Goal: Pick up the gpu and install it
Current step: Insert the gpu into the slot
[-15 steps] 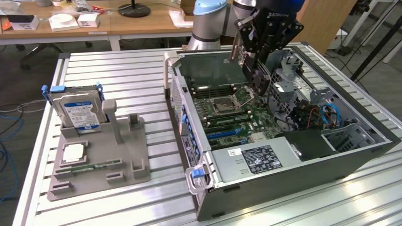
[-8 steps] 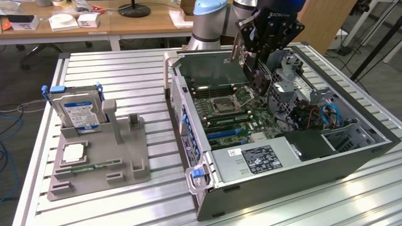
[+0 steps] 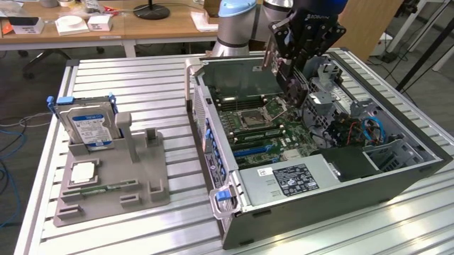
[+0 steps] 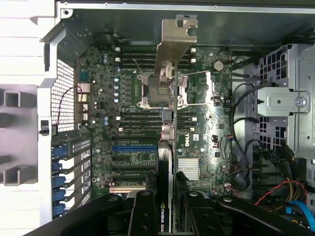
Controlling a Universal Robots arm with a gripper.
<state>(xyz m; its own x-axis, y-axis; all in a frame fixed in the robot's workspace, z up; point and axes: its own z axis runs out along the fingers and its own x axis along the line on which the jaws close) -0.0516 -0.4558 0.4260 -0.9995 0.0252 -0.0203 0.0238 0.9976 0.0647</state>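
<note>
a: what does the gripper (image 4: 166, 205) hold?
b: its fingers grip the gpu (image 4: 168, 129), which stands on edge, silver bracket (image 4: 176, 44) at the far end.
a: and behind it?
b: the motherboard (image 4: 133, 147), inside the open computer case (image 3: 354, 183).

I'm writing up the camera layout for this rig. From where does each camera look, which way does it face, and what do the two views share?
Exterior view: off the arm, raised beside the table, looking down across the open computer case; the arm and pincer show.
Wrist view: on the wrist, facing down into the case at the motherboard; the pincer's fingers show, closed on the gpu.
Shared: the case, the motherboard and the pincer.
</note>
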